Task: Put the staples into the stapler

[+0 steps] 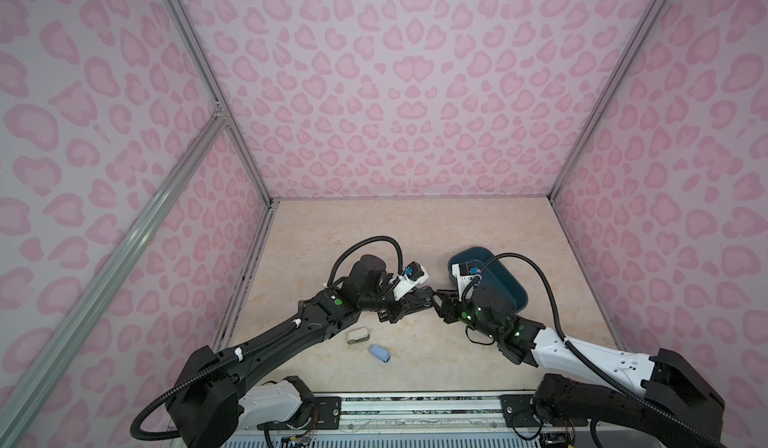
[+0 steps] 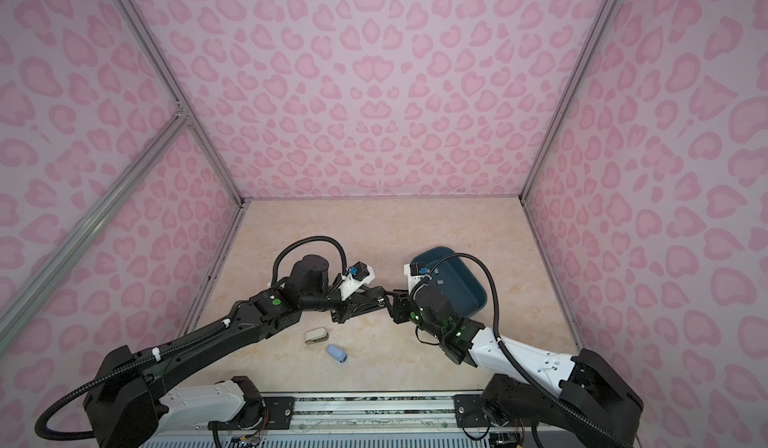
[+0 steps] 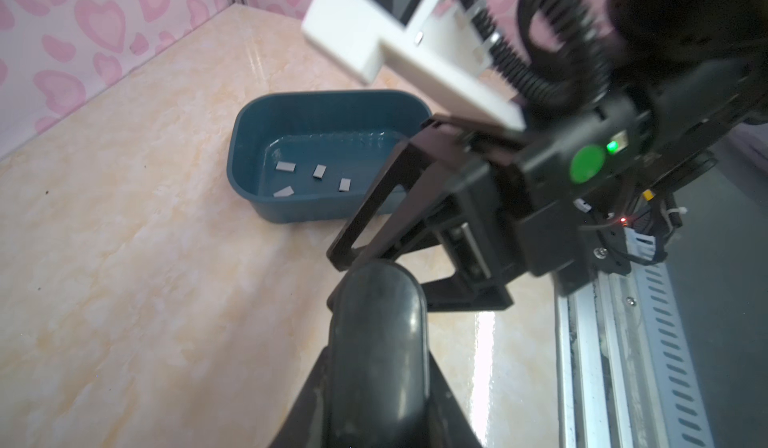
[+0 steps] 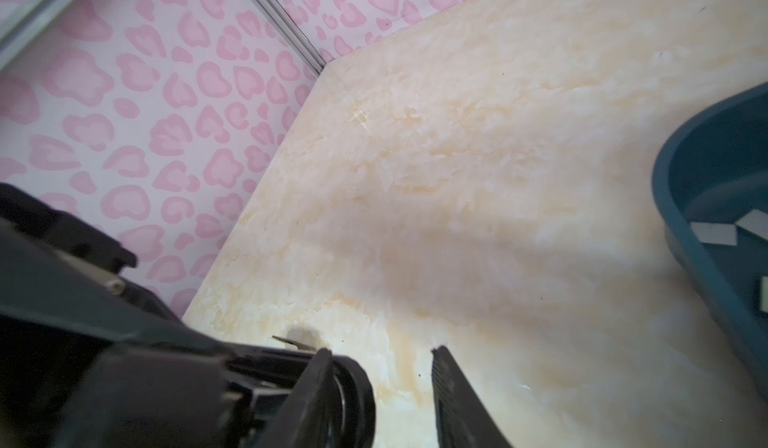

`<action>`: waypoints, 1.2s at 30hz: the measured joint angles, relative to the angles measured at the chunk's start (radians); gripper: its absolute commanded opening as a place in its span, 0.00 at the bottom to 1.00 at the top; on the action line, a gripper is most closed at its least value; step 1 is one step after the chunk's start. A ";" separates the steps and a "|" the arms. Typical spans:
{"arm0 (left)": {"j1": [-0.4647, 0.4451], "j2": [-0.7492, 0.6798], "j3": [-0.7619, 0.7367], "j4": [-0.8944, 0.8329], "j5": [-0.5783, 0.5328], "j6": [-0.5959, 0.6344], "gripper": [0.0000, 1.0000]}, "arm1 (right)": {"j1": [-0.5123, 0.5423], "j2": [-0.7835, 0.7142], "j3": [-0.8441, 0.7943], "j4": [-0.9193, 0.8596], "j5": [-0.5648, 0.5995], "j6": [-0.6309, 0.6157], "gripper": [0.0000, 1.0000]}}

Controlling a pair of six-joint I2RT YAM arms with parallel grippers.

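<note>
As you read across the table point(image 1: 415, 226) from the left, two loose staplers come first. The cream stapler point(image 1: 358, 336) lies roughly crosswise beside your left arm. The blue stapler point(image 1: 380, 353) sits just in front of it, slanting toward front right, and the two are apart.

Next is your left gripper point(image 1: 417, 297), which reaches rightward to mid-table and is clamped tight on the dark stapler point(image 3: 378, 342). Seen from the left wrist, that stapler's long axis runs straight out along the fingers. Its rounded end leads, pointing at your right gripper point(image 4: 382, 351). In both top views the two grippers meet nose to nose at mid-table.

Your right gripper's jaws stand partly apart, with bare table showing between them in the right wrist view. They flank the dark stapler's end and hold nothing. You cannot tell whether a pad touches it.

Furthest right sits the teal bin point(image 1: 509, 288), with its long axis running from rear left to front right. Your right wrist hangs over the part nearest the middle.

The staples point(image 3: 285, 167) lie flat on the bin's floor. Four show in the left wrist view, apart from one another, with their long axes at mixed angles. The right gripper hides the rest of the floor in that view.
</note>
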 measured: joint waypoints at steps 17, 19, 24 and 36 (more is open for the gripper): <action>0.076 0.003 -0.007 0.079 0.099 -0.041 0.04 | -0.002 -0.037 -0.050 0.000 0.002 -0.006 0.51; 0.076 0.003 -0.007 0.076 0.103 -0.038 0.04 | -0.003 -0.085 -0.050 -0.018 0.026 -0.042 0.55; 0.078 -0.002 -0.007 0.050 0.119 0.012 0.04 | -0.011 -0.195 -0.029 -0.086 0.080 -0.150 0.52; 0.201 0.055 0.191 -0.139 0.213 0.184 0.04 | -0.087 -0.426 -0.010 -0.144 -0.005 -0.522 0.60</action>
